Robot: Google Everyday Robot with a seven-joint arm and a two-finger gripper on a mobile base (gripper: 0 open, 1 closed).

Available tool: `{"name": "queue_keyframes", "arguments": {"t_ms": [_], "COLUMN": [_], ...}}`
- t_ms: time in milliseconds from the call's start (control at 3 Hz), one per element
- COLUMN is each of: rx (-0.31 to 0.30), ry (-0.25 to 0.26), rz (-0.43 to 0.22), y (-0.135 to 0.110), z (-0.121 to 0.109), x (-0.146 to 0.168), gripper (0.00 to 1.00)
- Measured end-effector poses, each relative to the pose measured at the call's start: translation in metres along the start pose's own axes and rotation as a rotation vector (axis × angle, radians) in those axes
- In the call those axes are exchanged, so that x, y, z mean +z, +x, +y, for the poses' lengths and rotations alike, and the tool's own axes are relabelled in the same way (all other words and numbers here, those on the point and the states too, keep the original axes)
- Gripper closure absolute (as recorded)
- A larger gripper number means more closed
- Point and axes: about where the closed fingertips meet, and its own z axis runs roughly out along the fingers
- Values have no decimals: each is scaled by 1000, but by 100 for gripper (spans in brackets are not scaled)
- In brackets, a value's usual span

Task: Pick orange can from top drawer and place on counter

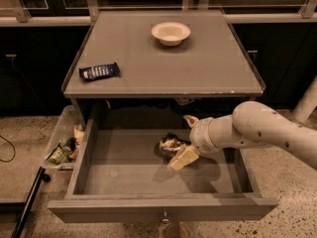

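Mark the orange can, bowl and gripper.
orange can (169,144): camera view, label side.
bowl (171,33): camera view, inner middle.
gripper (180,143): camera view, midway between fingertips, inside the top drawer (124,168) at the can.

Cream-white robot arm, smooth and tubular.
Rounded pale segments carry small dark screw dots. A ringed wrist ends in the gripper (182,143), inside the top drawer (124,170), its flat yellowish fingers (184,157) spread apart.
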Motion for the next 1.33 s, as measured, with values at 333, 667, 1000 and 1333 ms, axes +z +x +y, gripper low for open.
{"name": "queue_keyframes", "arguments": {"t_ms": [333, 667, 1000, 1333], "rx": [-49, -94, -119, -125], "ry": [1, 5, -2, -17], "rz": [27, 60, 95, 120], "y": [14, 27, 39, 48], "z": [-5, -11, -12, -13], "x": [19, 27, 33, 38], "gripper": [0, 0, 0, 0]}}
